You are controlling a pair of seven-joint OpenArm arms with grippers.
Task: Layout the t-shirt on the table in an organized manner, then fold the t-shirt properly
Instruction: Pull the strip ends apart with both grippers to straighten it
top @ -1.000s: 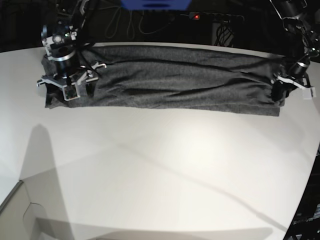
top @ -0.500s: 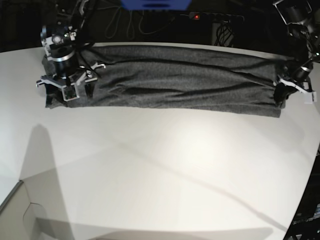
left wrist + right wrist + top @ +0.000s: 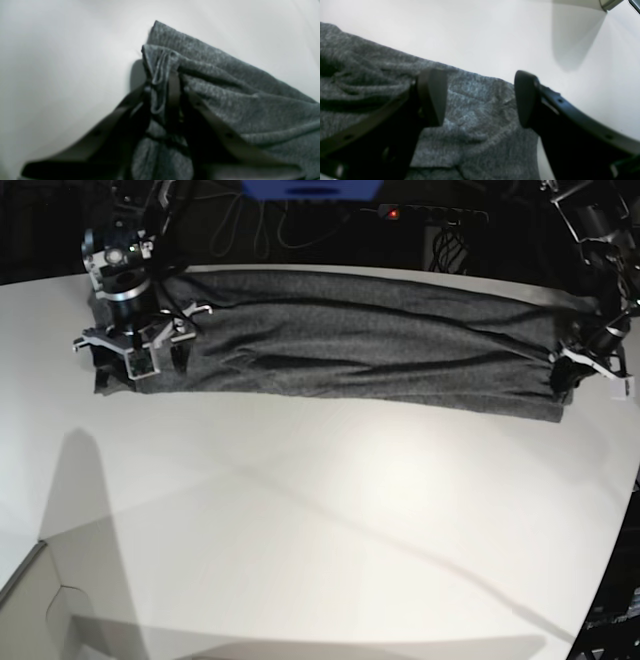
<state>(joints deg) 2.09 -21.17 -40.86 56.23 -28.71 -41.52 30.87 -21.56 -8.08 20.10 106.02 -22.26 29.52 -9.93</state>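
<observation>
The dark charcoal-grey t-shirt (image 3: 370,345) lies stretched in a long folded band across the far part of the white table (image 3: 320,520). My left gripper (image 3: 568,375) is at the band's right end and is shut on a bunched fold of the t-shirt (image 3: 237,100); in the left wrist view the left gripper (image 3: 161,85) pinches that fold. My right gripper (image 3: 135,365) is at the band's left end. In the right wrist view it (image 3: 480,97) is open, its fingers spread well above the t-shirt (image 3: 475,130) near the cloth's corner.
Behind the table is a dark area with cables, a blue object (image 3: 310,188) and a power strip with a red light (image 3: 394,213). A pale box corner (image 3: 50,610) sits at the front left. The table's edge curves away at the right (image 3: 615,550).
My left gripper has moved outward to the right with the shirt's end, and the band looks tauter and flatter. The right gripper has barely shifted and stays open.
</observation>
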